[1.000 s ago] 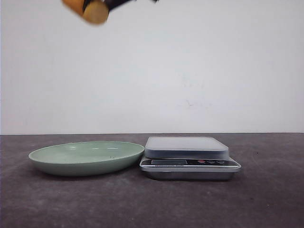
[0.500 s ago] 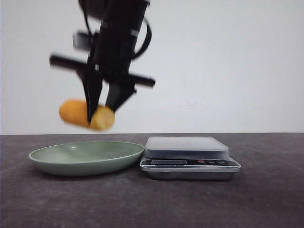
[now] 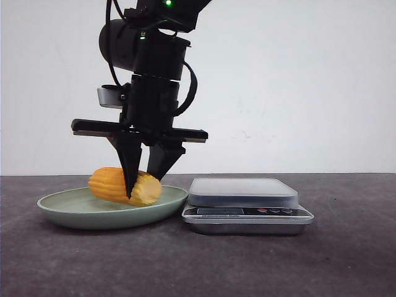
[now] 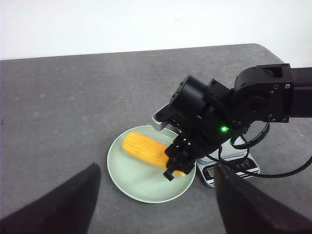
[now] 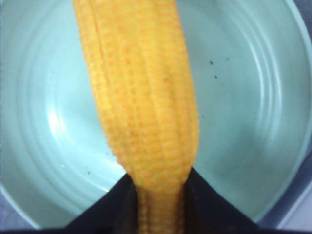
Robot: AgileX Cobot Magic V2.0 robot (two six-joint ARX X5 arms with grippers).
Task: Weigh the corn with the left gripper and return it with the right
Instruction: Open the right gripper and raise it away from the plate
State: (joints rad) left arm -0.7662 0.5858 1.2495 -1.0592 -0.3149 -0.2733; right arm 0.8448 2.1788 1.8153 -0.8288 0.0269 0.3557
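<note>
The yellow-orange corn lies low in the pale green plate, its paler cut end toward the scale. My right gripper points straight down from above and is shut on the corn near that end. In the right wrist view the corn runs out from between the black fingers over the plate. My left gripper hangs high above, open and holding nothing, looking down on the corn, the plate and the right gripper.
A silver kitchen scale with a grey platform stands just right of the plate, nearly touching its rim. From the left wrist camera the scale is mostly hidden under the right arm. The tabletop is dark grey, with a white wall behind.
The right gripper has come down from the top of the front view with the corn, lowering it from well above the plate into the plate.
</note>
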